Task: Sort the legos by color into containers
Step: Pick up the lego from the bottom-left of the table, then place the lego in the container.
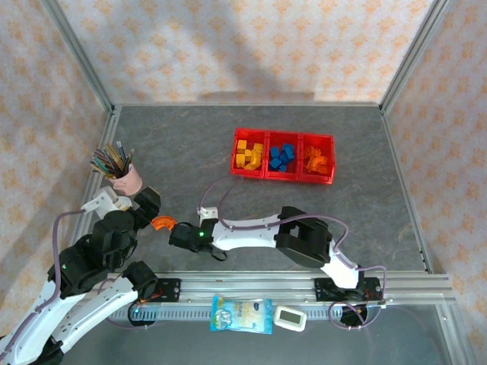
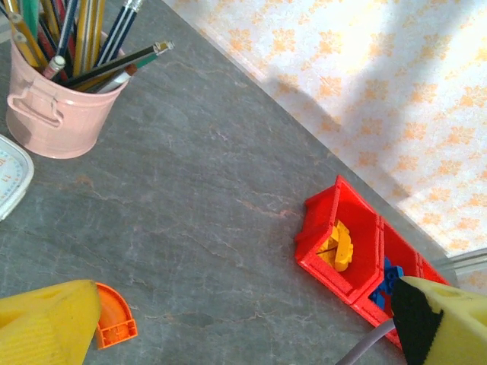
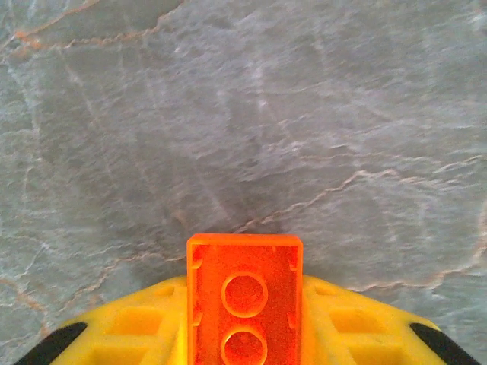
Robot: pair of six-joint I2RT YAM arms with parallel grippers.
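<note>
Closest to your right wrist lens is an orange brick, its hollow underside toward the lens with two round tubes showing. The right claw pinches it across its flat long sides, with yellow ribbed fingers pressing from both sides. Expect it to be light, rigid and glossy, so it may pivot or squirt out if you ease the squeeze; it should not be fragile. Beyond it, the table is grey, matte and veined like stone.

From the left wrist, the left claw stands spread wide and holds nothing. An orange arch piece lies loose on the table just beside one finger. Take that one by its flat faces, not the curve. Farther off are a pink pail of pencils and the red bins, which are shiny, thin-walled plastic.

From above, the right claw reaches far left, just beside the arch. The bins sit well apart from it, holding yellow bricks, blue bricks and orange pieces. I judge your orange belongs in the right-hand one.
</note>
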